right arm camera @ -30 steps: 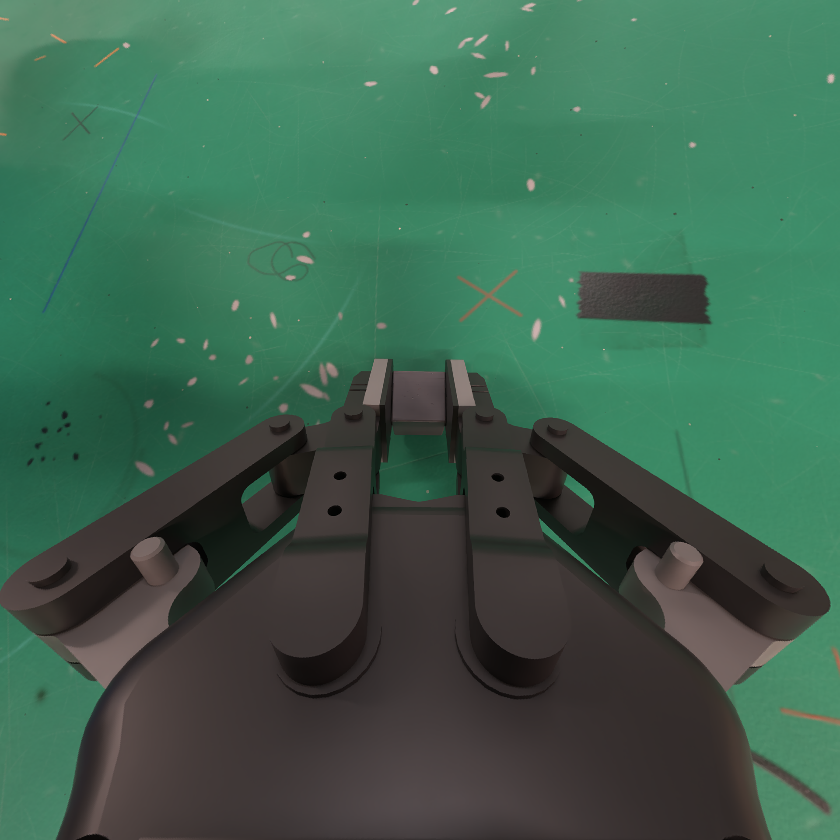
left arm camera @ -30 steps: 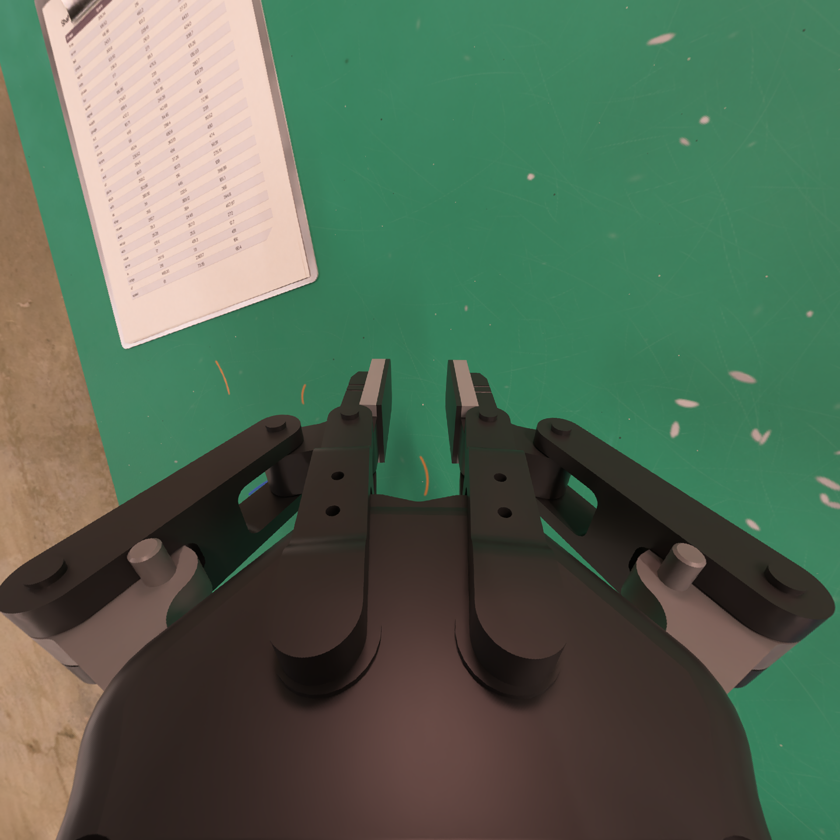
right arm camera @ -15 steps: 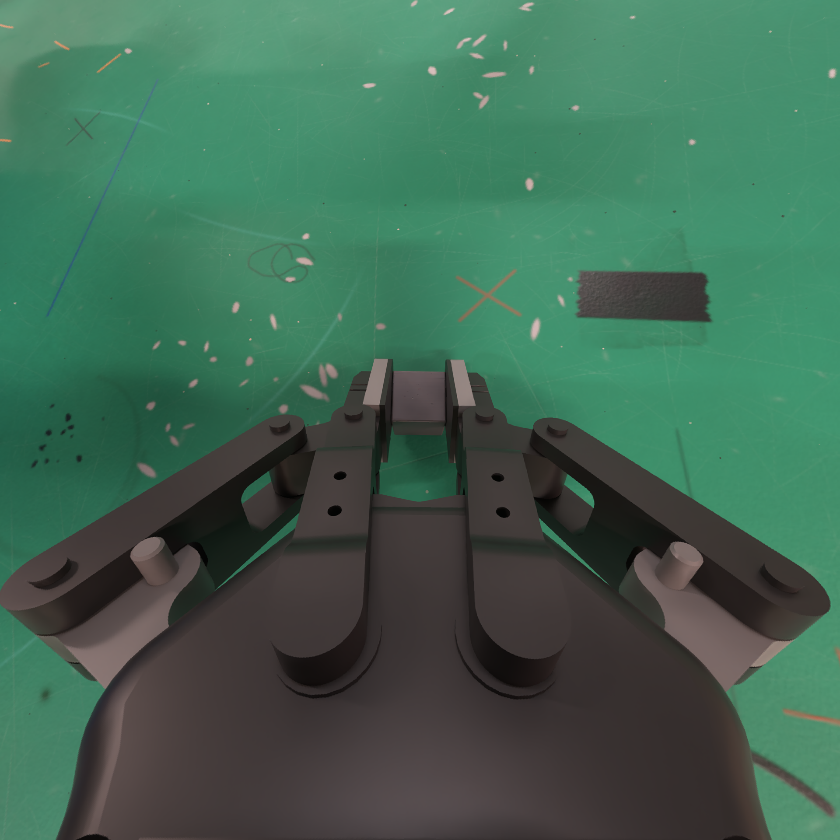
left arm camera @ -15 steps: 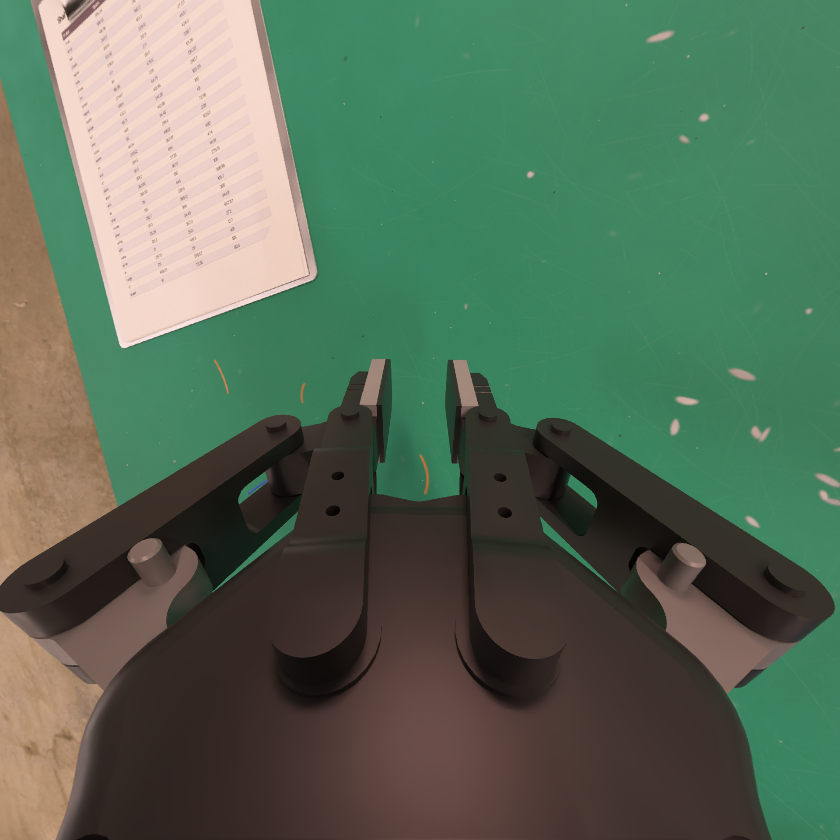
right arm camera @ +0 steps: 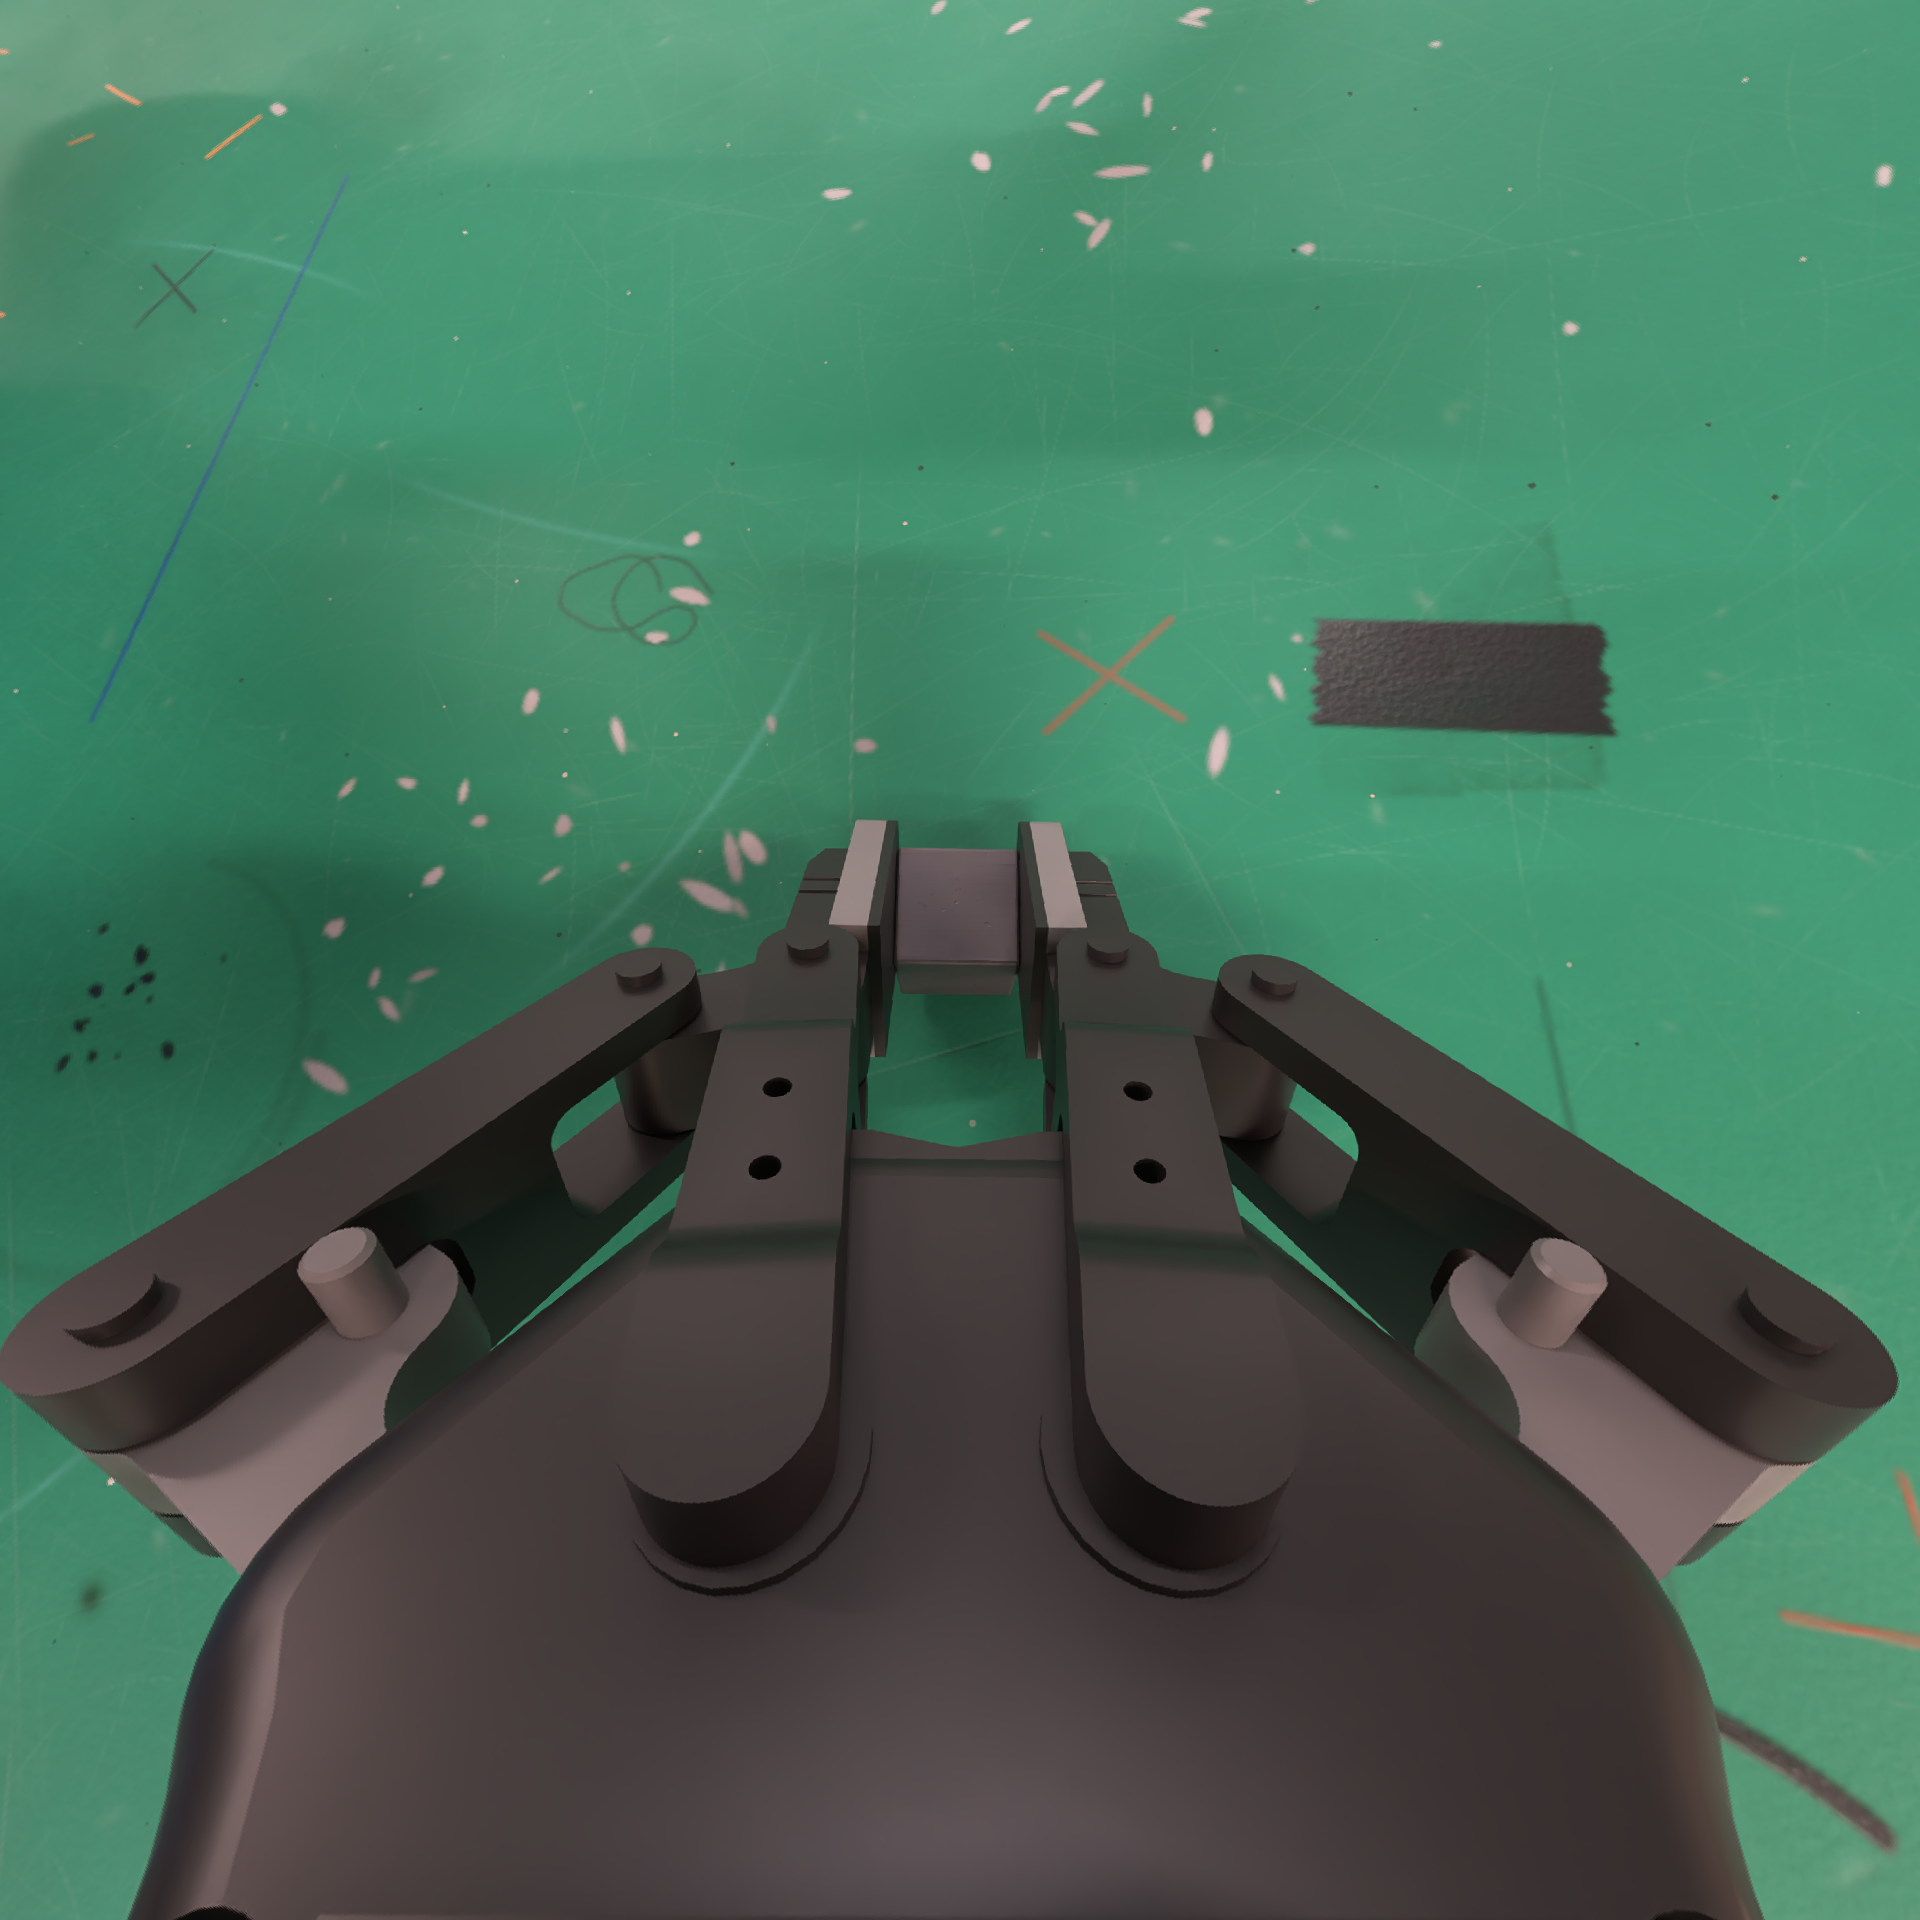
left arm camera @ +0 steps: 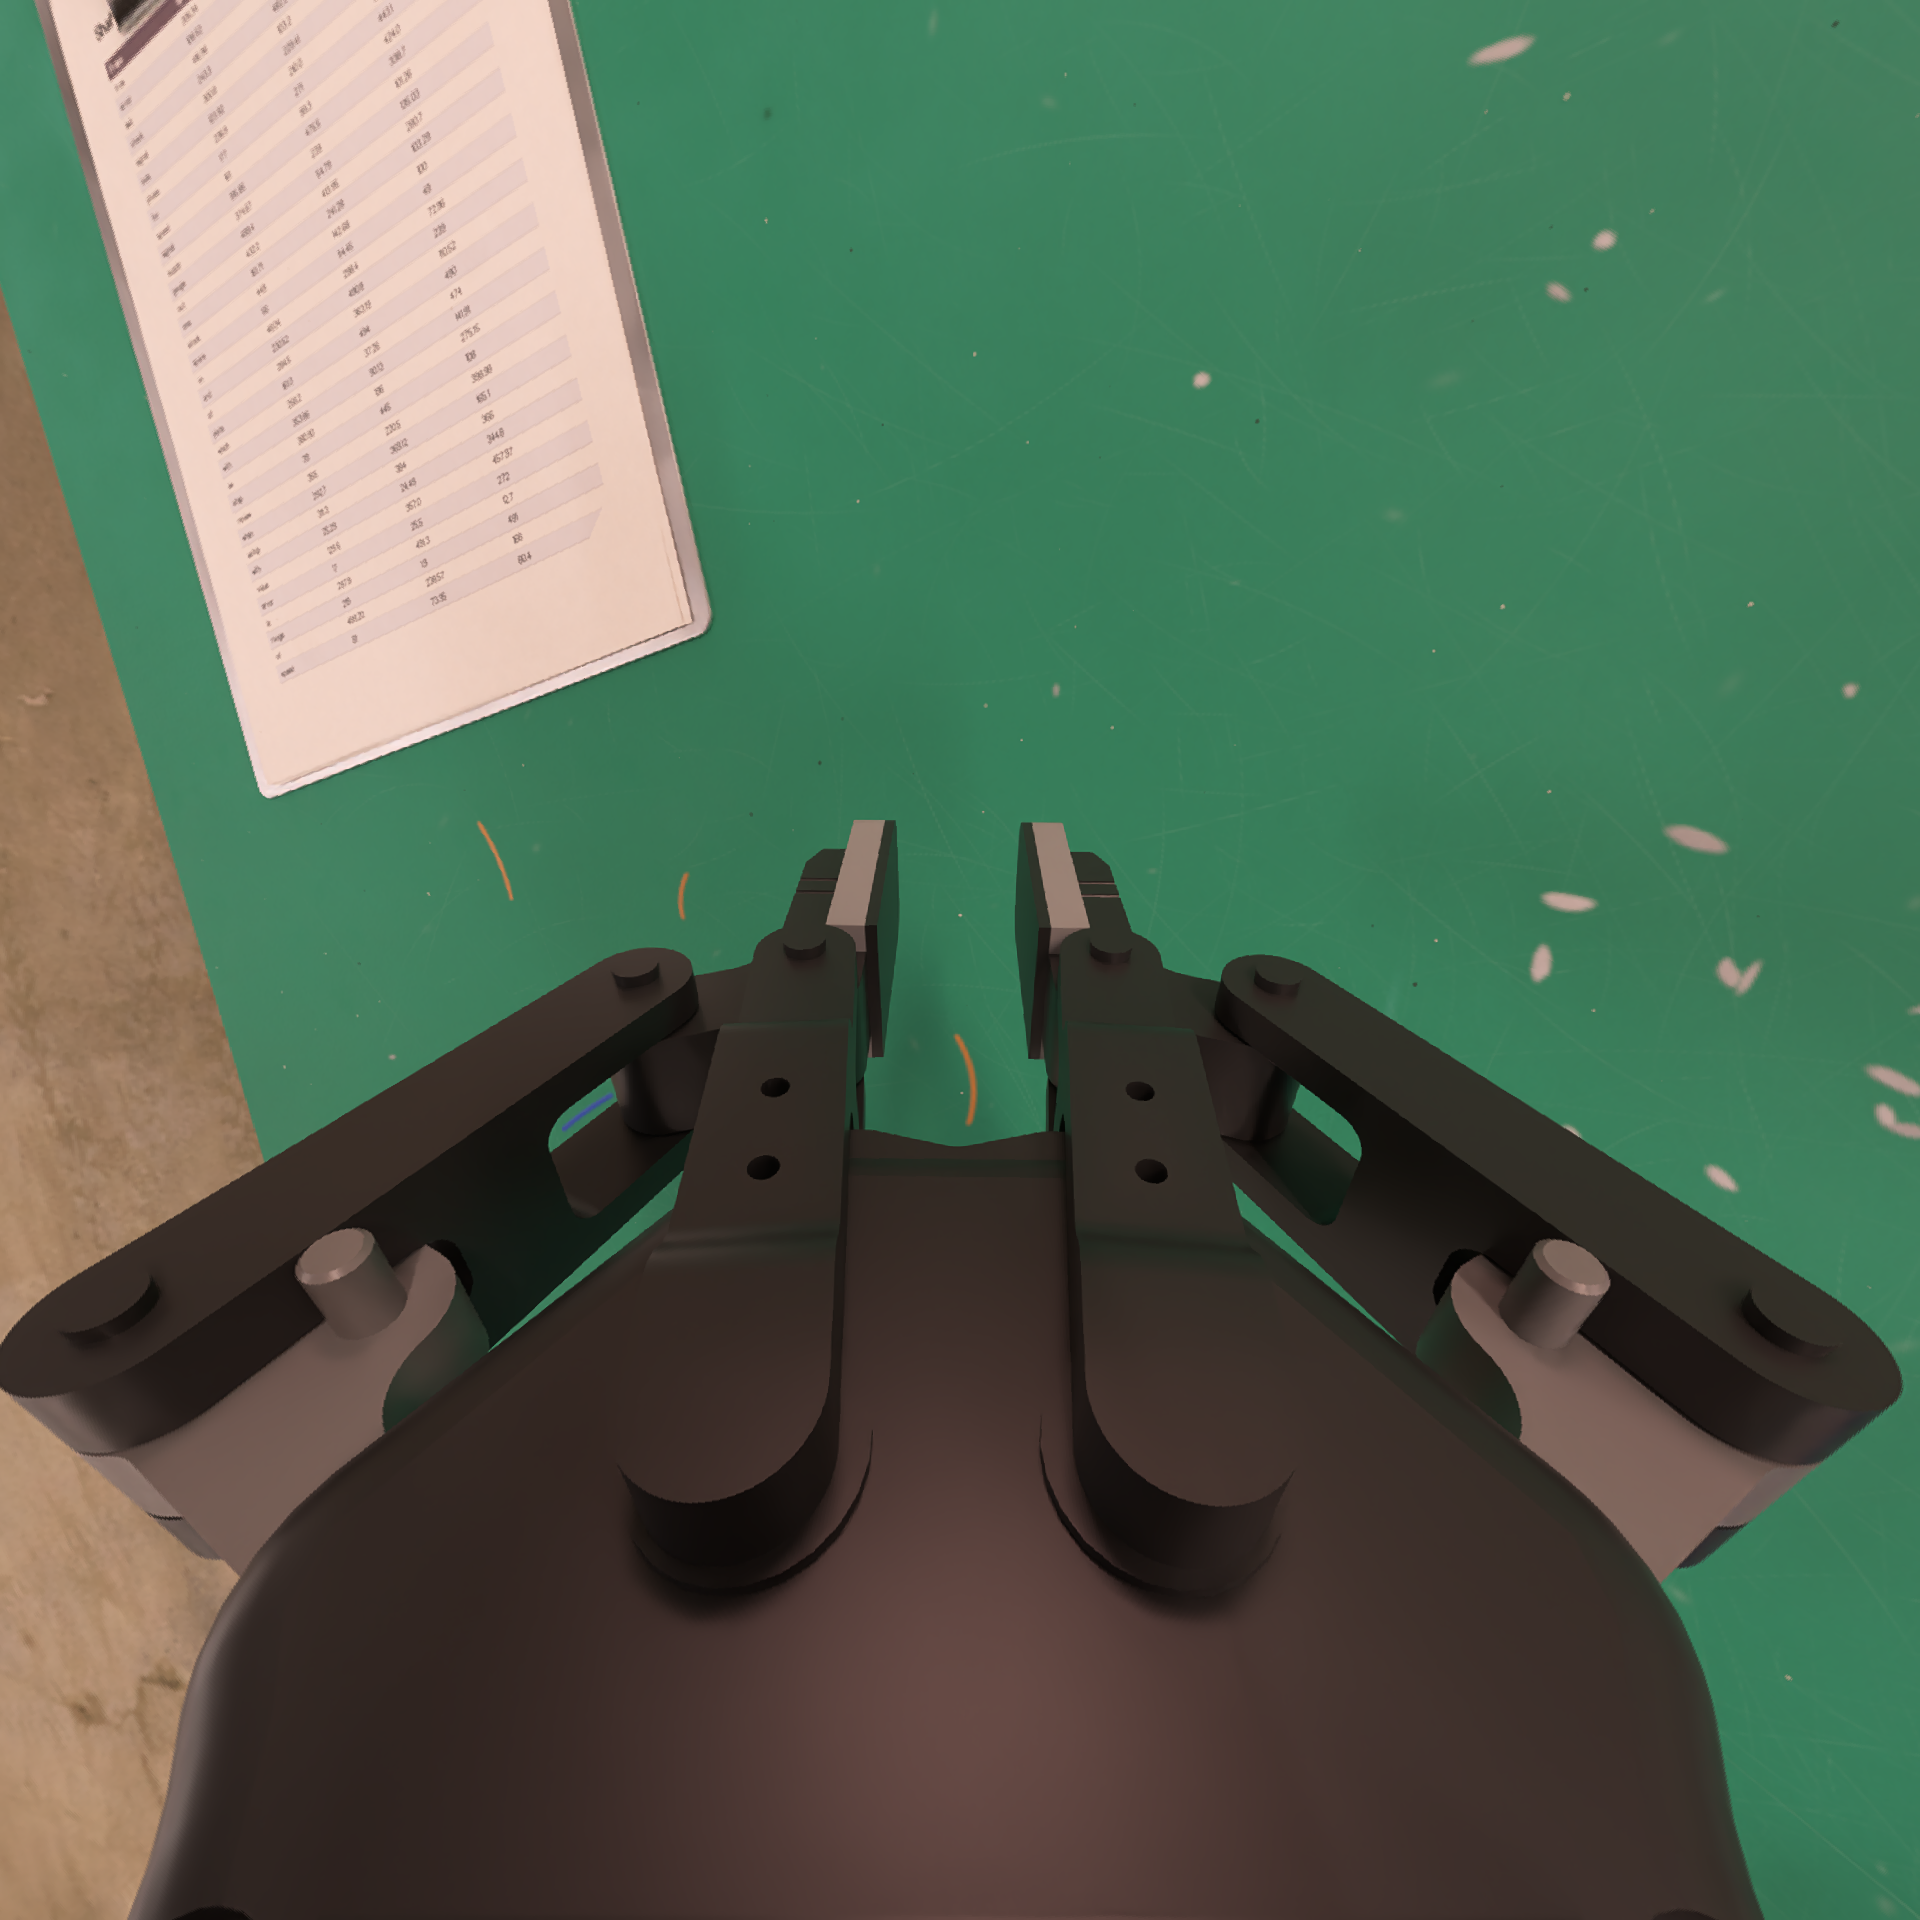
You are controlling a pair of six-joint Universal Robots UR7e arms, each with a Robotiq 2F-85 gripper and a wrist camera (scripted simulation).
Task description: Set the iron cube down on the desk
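In the right wrist view, my right gripper (right arm camera: pixel 957 883) is shut on a small dark grey iron cube (right arm camera: pixel 956 912), held between the two pads above the green desk mat (right arm camera: pixel 935 416). The cube's shadow falls on the mat just ahead of the fingertips. In the left wrist view, my left gripper (left arm camera: pixel 957 883) is open with a narrow gap and holds nothing; it hovers over the green mat (left arm camera: pixel 1299 520). The cube does not show in the left wrist view.
A clipboard with a printed sheet (left arm camera: pixel 343 353) lies at the mat's upper left, beside the bare brown surface (left arm camera: pixel 73 935) off the mat's left edge. In the right view a black tape strip (right arm camera: pixel 1460 677) and an orange cross mark (right arm camera: pixel 1110 675) lie ahead; pale flecks are scattered around.
The right wrist view has shifted very slightly, with the mat marks drifting a little; the cube stays gripped. The left gripper has barely moved.
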